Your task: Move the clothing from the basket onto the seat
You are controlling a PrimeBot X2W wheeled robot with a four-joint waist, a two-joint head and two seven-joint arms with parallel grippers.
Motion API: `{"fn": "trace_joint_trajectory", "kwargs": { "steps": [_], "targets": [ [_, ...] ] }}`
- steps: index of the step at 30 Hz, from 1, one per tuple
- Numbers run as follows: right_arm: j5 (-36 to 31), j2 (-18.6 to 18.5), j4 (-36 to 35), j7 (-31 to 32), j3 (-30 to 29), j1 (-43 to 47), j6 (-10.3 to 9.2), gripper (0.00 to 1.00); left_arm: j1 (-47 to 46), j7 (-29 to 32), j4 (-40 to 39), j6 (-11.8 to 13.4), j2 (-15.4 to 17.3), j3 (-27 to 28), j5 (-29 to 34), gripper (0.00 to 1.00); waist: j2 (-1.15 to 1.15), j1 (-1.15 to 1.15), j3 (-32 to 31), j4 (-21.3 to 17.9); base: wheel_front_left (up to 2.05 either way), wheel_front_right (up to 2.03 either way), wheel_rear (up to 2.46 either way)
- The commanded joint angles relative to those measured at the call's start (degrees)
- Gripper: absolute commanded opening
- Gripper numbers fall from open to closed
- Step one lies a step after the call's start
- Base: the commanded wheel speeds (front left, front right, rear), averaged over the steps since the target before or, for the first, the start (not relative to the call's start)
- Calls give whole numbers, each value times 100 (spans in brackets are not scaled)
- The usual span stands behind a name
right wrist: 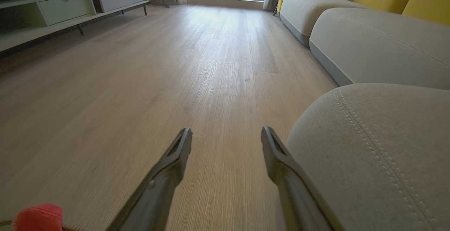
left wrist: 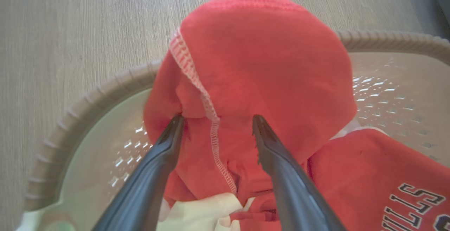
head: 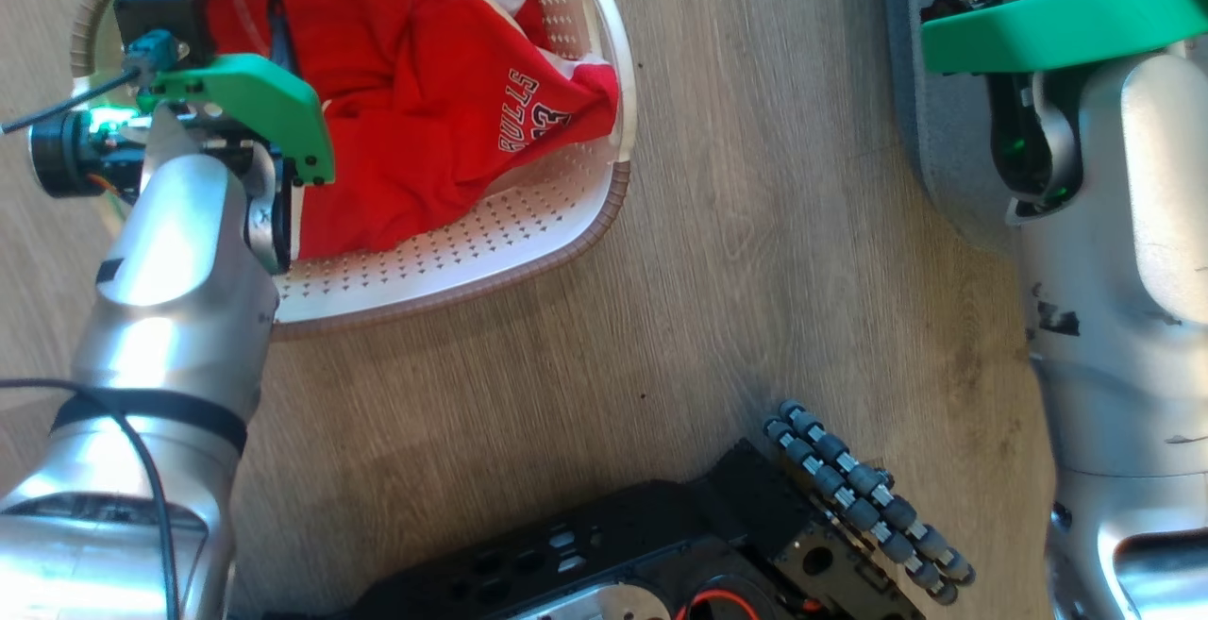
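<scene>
One basket on the wood floor, left side. All the clothing lies in it: two red pieces countable, a humped one with a white stitched seam and a jersey lettered BULLS 23.

Two arms. The left forearm reaches up over the basket's near-left corner. Left gripper: fingers spread wide, tips against the humped piece, seam between them, not pinched.

Right forearm along the right edge. Right gripper: fingers apart, nothing between, high above the floor just beside the seat. Two more grey cushions beyond it.
</scene>
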Motion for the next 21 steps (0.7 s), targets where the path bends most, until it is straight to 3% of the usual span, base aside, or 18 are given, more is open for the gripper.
{"fn": "trace_joint_trajectory", "kwargs": {
  "steps": [1, 4, 12, 13, 14, 15, 21],
  "targets": [
    [46, 71, -196, -36, 32, 102, -1, 100, -15, -55, -39, 17, 160, 80, 53, 100, 0, 0, 43, -12, 0, 0, 0],
    [90, 93, -195, -36, 77, 83, -1, 100, -126, -55, 70, -4, 180, 86, 73, 100, 0, 0, 93, -43, 0, 0, 0],
    [190, 125, -169, -36, 147, 78, -1, 100, -357, -55, 37, -346, 119, 164, 1, 100, 0, 0, 199, -77, 0, 0, 0],
    [194, 127, -167, -36, 142, 77, -1, 100, -375, -55, 30, -370, 115, 143, 32, 89, 0, 0, 202, -70, 0, 0, 0],
    [197, 128, -162, -36, 137, 74, -1, 100, -384, -55, 45, -392, 110, 118, 63, 33, 0, 0, 196, -63, 0, 0, 0],
    [198, 130, -154, -36, 137, 67, -1, 100, -385, -55, 60, -431, 103, 99, 83, 0, 0, 0, 181, -56, 0, 0, 0],
    [153, 133, -140, -36, 105, 79, -1, 100, -236, -55, 101, -707, 32, 42, 119, 0, 0, 0, -77, 75, 0, 0, 0]
  ]
}}
